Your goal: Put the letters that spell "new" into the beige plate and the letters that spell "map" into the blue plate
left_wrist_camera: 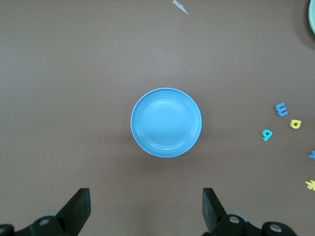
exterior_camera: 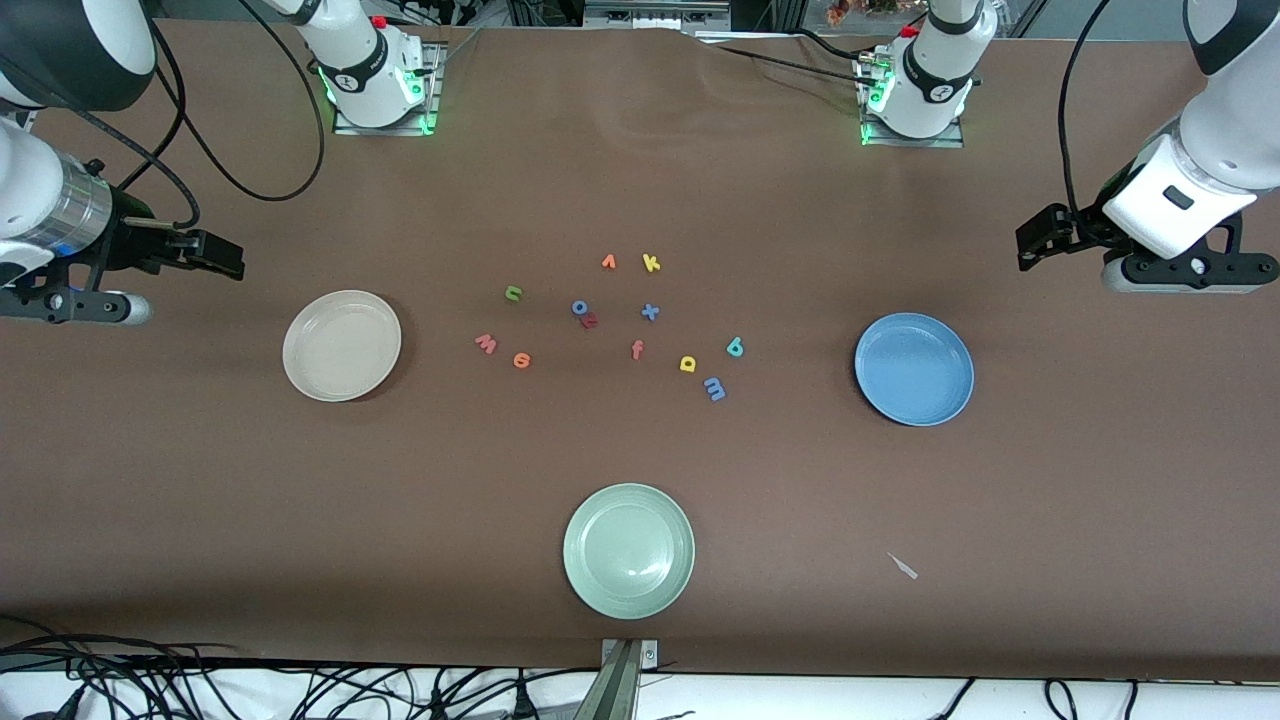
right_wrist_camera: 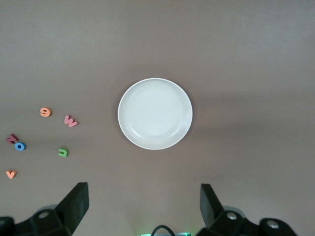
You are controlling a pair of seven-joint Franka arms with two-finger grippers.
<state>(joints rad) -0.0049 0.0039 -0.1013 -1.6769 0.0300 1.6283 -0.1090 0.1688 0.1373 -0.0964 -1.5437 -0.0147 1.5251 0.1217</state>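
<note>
Brown cloth-covered bench (exterior_camera: 640, 620). Nearest the front cam, a pale green plate (exterior_camera: 629, 551). Mid-bench, small flat letters: w (exterior_camera: 486, 344), e (exterior_camera: 521, 360), n (exterior_camera: 513, 293) at 3 o'clock of the matte beige plate (exterior_camera: 342, 345); m (exterior_camera: 714, 388), a (exterior_camera: 688, 364), p (exterior_camera: 735, 347) at 9 o'clock of the glossy blue plate (exterior_camera: 914, 368). Probably light, soft; pinch by edges. Left hand (left_wrist_camera: 146, 209) and right hand (right_wrist_camera: 143, 205) hover released, each over the bench just beside its plate.

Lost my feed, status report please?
Left gripper, right gripper open, empty, waiting. Beige plate, blue plate bare. Foam letters untouched between. No obstructions.
</note>
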